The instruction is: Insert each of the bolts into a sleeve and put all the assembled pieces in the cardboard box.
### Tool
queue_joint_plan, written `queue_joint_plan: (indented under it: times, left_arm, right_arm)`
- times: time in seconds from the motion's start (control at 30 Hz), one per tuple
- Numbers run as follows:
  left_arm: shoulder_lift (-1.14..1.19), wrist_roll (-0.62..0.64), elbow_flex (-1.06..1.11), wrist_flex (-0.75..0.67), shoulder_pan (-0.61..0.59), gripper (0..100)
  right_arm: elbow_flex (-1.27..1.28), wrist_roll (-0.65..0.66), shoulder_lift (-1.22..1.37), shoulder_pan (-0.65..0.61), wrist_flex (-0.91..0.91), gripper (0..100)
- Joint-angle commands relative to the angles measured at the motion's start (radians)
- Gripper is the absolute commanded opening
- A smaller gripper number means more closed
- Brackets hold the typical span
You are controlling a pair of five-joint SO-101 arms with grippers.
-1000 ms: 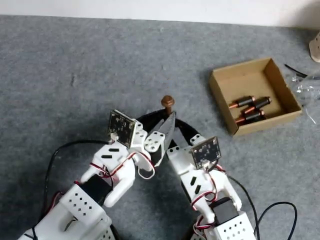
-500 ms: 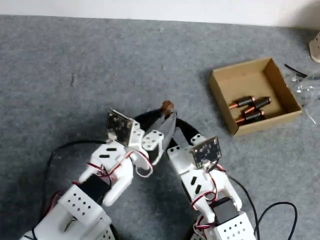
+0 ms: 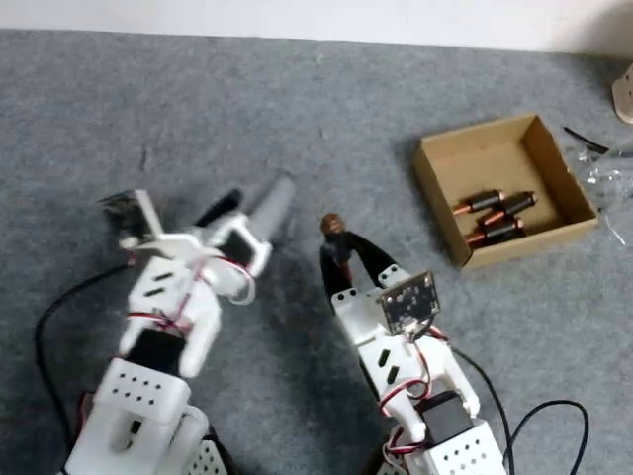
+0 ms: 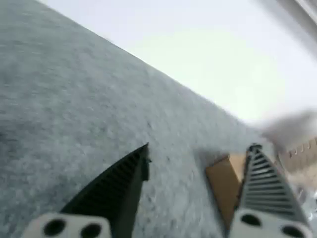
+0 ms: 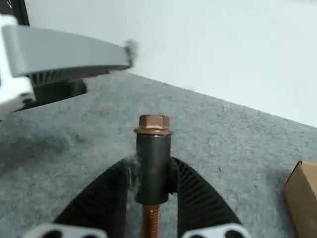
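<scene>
So, inserting looks done for this one: right end effector (image 5: 152, 174) pinches the sleeve (image 5: 153, 158) upright over the table (image 3: 198, 99), bolt (image 5: 154, 124) seated through it. Left end effector (image 3: 252, 205) hangs spread, empty. Next, I'd guess, carry it over the cardboard box (image 3: 436, 203) and release beside the three finished pieces (image 3: 495, 218).

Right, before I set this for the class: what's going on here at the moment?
The right gripper is shut on a bolt already seated in its sleeve, held upright. The left gripper hangs open off to one side, holding nothing. Three assembled pieces lie in the cardboard box; this one isn't in yet.
</scene>
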Motion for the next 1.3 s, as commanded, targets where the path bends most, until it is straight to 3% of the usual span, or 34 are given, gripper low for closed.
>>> queue_joint_plan:
  times: [0.0,0.07,0.27,0.5,0.73,1.0,1.27]
  left_arm:
    - [-0.013,0.028,-0.05,0.0,-0.025,29]
    - [-0.012,0.008,-0.038,0.002,-0.028,29]
    - [-0.012,-0.238,0.108,0.002,-0.03,28]
    - [-0.012,-0.427,0.2,-0.003,-0.054,0]
    - [-0.012,-0.511,0.203,0.003,-0.176,1]
    - [-0.012,-0.758,0.113,0.227,-0.214,1]
    - [-0.005,-0.787,0.113,0.244,-0.217,1]
  right_arm:
    - [0.139,0.003,-0.001,0.022,-0.024,0.5]
    - [0.139,0.003,0.001,0.022,-0.024,0.5]
    - [0.139,0.002,-0.004,0.071,-0.027,0.5]
    - [0.14,-0.014,0.001,0.157,-0.022,0.5]
    - [0.14,-0.189,-0.004,0.326,0.036,0.5]
    - [0.14,-0.192,-0.007,0.34,0.093,0.5]
    - [0.139,-0.189,-0.007,0.34,0.179,0.5]
